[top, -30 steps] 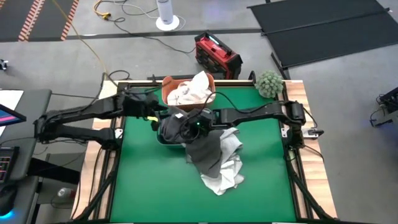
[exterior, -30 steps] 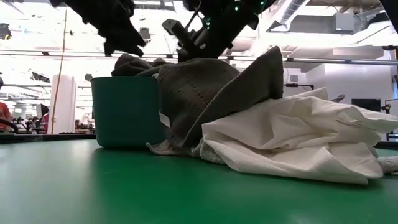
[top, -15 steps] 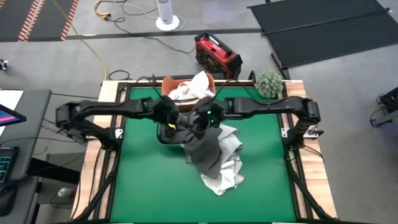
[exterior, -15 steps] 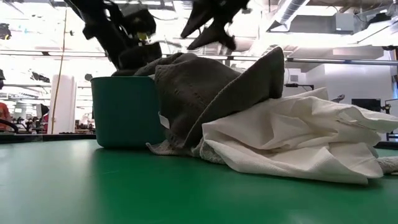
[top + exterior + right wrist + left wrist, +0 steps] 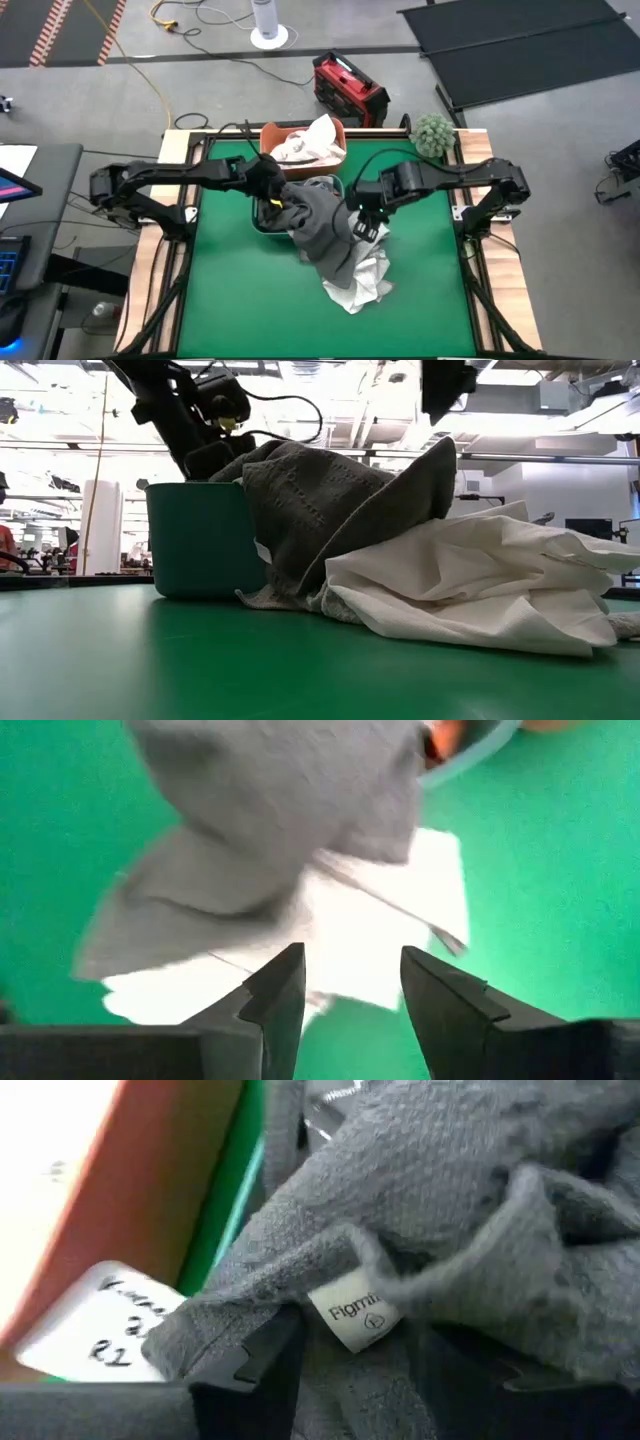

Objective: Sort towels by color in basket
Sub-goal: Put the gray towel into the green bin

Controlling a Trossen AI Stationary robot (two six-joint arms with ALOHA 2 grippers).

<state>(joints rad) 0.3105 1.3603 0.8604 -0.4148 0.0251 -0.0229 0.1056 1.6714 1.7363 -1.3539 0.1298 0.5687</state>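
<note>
The left gripper (image 5: 272, 197) pressed, part open, on the dark grey towel (image 5: 322, 228) at the green tub (image 5: 200, 538). At three o'clock, the right gripper (image 5: 362, 222) hung part open, empty, above the white towel (image 5: 362, 283).

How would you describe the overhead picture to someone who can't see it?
A dark grey towel spills from a teal tub onto a white towel on a green table. The left gripper is down at the tub, and the right gripper hangs open over the pile. An orange basket behind holds a white towel.

Overhead, table-level, 2 wrist cams close-up
</note>
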